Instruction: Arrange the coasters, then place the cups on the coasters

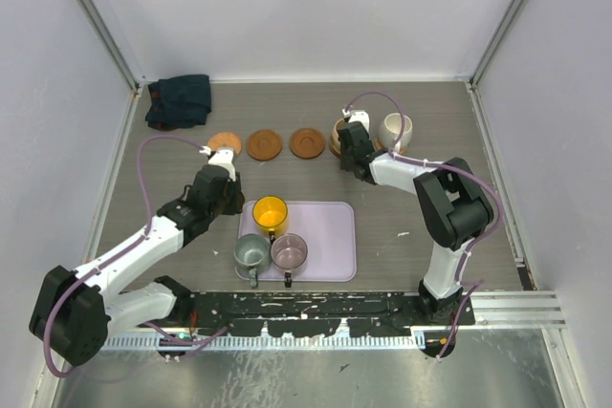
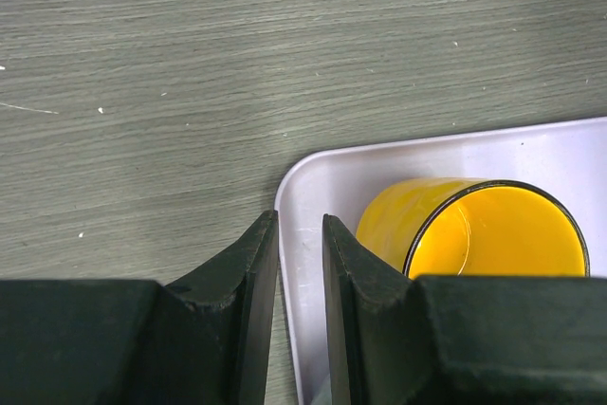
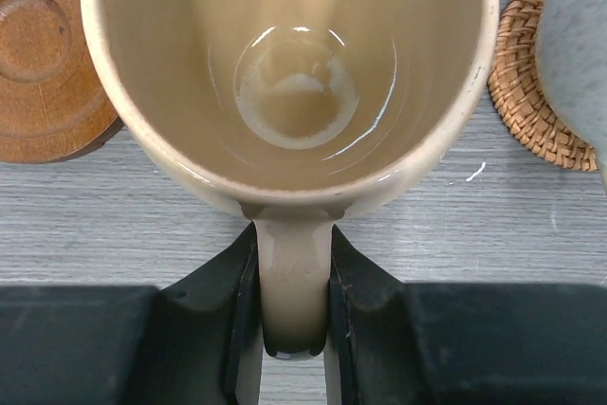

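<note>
Three brown coasters (image 1: 225, 143) (image 1: 264, 144) (image 1: 307, 142) lie in a row at the back. My right gripper (image 3: 292, 234) (image 1: 353, 147) is shut on the handle of the tan cup (image 3: 294, 64) (image 1: 338, 131), just right of that row. The cream-white cup (image 1: 396, 128) stands on a woven coaster (image 3: 531, 92). The yellow cup (image 2: 474, 234) (image 1: 271, 211), grey-green cup (image 1: 251, 251) and purplish cup (image 1: 289, 250) stand on the lilac tray (image 1: 325, 226). My left gripper (image 2: 292, 220) (image 1: 232, 200) straddles the tray's left rim, open by a narrow gap, holding nothing.
A dark cloth (image 1: 180, 99) lies bunched in the back left corner. White walls close the table on three sides. The tray's far-left corner sits just ahead of my left fingertips.
</note>
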Tool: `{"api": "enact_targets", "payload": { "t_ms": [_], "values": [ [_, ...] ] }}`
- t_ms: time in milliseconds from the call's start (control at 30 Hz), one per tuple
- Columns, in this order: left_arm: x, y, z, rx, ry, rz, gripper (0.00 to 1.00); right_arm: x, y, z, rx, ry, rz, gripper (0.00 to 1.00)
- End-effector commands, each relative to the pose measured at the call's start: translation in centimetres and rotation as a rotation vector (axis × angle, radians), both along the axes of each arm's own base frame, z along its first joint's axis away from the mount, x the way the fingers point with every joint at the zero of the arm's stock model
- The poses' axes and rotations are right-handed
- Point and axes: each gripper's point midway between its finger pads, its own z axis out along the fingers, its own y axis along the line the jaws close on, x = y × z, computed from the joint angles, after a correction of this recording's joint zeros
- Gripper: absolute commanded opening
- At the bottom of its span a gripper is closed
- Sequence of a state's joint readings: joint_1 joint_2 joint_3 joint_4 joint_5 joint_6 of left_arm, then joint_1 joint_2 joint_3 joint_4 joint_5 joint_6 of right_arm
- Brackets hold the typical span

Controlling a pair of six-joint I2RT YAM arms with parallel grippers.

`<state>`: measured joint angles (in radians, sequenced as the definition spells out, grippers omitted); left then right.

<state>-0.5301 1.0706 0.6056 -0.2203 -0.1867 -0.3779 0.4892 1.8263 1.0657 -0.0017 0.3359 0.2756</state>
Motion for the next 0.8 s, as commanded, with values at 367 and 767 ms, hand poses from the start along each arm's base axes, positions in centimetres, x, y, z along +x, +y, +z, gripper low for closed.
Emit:
{"api": "enact_targets", "payload": {
  "t_ms": [367,767],
  "values": [
    [0.5,-0.2,1.1,-0.026,-0.051,0.007,0.27,1.3,0.7,-0.3,-0.021,-0.022,-0.027,0.10],
    [0.4,-0.1,1.0,-0.023,-0.050,0.009,0.27,1.7,-0.1,0.2,-0.030,-0.047,-0.089,0.16]
  ]
}}
